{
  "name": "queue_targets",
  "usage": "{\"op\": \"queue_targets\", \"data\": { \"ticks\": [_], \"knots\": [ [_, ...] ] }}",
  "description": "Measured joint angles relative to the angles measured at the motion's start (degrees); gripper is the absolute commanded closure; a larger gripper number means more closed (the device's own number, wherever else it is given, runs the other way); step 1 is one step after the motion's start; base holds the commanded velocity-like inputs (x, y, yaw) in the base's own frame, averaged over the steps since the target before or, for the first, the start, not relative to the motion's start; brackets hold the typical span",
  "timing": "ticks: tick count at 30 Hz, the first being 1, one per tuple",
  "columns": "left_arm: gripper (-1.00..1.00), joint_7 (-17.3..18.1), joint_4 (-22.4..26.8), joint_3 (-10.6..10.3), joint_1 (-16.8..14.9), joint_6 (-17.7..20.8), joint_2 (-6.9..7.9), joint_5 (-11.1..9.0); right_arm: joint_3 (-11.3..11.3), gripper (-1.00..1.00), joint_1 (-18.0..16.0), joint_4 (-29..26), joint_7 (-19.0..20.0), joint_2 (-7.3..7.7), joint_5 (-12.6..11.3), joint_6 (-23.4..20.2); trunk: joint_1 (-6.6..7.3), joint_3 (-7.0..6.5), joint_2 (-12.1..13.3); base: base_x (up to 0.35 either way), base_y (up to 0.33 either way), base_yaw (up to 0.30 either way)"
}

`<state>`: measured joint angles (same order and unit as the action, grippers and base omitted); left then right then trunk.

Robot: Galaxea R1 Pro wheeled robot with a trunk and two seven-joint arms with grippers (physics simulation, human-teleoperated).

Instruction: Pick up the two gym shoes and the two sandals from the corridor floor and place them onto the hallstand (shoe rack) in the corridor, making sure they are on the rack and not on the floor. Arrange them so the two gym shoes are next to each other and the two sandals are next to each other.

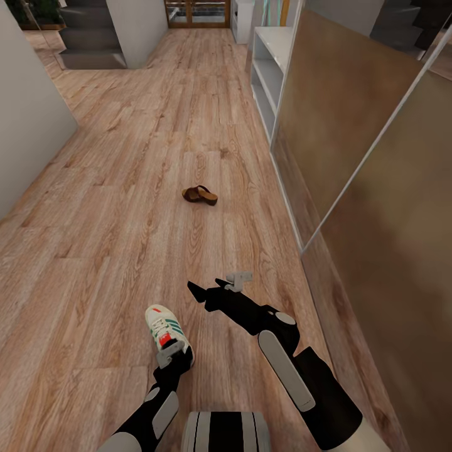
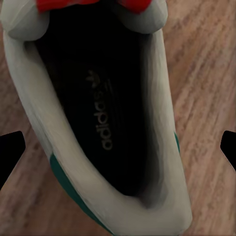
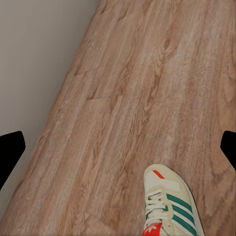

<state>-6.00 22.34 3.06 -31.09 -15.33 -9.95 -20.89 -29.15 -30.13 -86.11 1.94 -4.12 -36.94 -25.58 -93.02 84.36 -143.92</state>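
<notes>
Left gripper (image 1: pixel 171 359) wide over gym shoe (image 1: pixel 167 331), right gripper (image 1: pixel 210 287) wide, sandal (image 1: pixel 199 195) ahead

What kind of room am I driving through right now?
Most likely a home corridor: long light brown wood-plank floor, a light grey open-shelf shoe rack along the wall, and footwear lying about, a white green-striped gym shoe and a dark brown sandal.

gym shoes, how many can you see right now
1. The gym shoe lies on the corridor floor just ahead of the robot, directly under the open left gripper. The second one may be outside these views.
</notes>
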Motion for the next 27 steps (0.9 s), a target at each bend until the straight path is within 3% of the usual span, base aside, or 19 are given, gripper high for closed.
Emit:
{"op": "queue_targets", "data": {
  "ticks": [18, 21, 27],
  "knots": [
    [-1.00, 0.00, -0.10, -0.02, 0.00, 0.06, 0.00, 0.00, 0.00, -1.00, 0.00, 0.00, 0.00, 0.00, 0.01, 0.00, 0.00, 0.00, 0.00, 0.001, 0.000, 0.000],
    [-1.00, 0.00, -0.10, -0.01, 0.00, 0.02, 0.00, -0.01, 0.00, -1.00, 0.00, 0.01, 0.00, 0.00, 0.03, 0.00, -0.08, 0.66, -0.04, 0.000, 0.000, 0.000],
    [-1.00, 0.00, -0.34, 0.05, 0.00, 0.00, 0.00, -0.01, 0.00, -1.00, 0.00, 0.01, 0.00, 0.00, 0.01, 0.00, -0.08, 0.67, -0.04, 0.000, 0.000, 0.000]
  ]
}}
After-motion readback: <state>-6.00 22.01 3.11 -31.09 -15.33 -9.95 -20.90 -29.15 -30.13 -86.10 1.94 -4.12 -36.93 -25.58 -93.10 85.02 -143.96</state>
